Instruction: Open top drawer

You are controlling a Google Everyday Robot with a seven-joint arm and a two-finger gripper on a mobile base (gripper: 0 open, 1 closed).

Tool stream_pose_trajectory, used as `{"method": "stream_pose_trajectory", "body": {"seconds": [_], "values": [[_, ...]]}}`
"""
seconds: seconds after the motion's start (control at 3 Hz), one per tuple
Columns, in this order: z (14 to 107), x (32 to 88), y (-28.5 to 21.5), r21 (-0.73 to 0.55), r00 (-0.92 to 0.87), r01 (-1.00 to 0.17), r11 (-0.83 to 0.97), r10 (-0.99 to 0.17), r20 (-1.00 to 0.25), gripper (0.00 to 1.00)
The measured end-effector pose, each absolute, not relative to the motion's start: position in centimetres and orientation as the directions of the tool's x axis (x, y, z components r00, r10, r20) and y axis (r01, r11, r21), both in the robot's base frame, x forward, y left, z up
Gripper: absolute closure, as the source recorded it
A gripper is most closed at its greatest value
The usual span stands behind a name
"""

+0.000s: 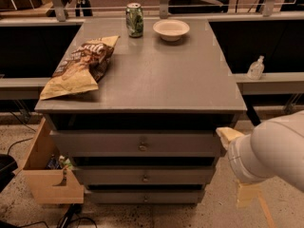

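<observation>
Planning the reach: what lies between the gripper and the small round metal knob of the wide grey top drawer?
Camera view: only bare front of the top drawer, from the knob to the gripper at its right end.

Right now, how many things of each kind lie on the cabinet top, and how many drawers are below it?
Drawers: 3 (top drawer, middle drawer, bottom drawer)
Can: 1
Bowl: 1
Chip bag: 1
Total: 6
The gripper is right of the top drawer.
</observation>
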State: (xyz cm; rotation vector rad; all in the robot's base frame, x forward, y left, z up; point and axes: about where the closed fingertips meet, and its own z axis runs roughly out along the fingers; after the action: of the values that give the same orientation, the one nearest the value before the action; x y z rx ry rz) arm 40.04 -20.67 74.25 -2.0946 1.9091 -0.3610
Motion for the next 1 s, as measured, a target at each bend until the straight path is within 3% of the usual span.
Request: {"method": "stream_pose_trajectory", "body": {"seconds": [1.0], "values": [[68.7,43.0,-16.8,-0.286,0.161,-0.946,-0.155,-0.987,0.002,0.00]]}}
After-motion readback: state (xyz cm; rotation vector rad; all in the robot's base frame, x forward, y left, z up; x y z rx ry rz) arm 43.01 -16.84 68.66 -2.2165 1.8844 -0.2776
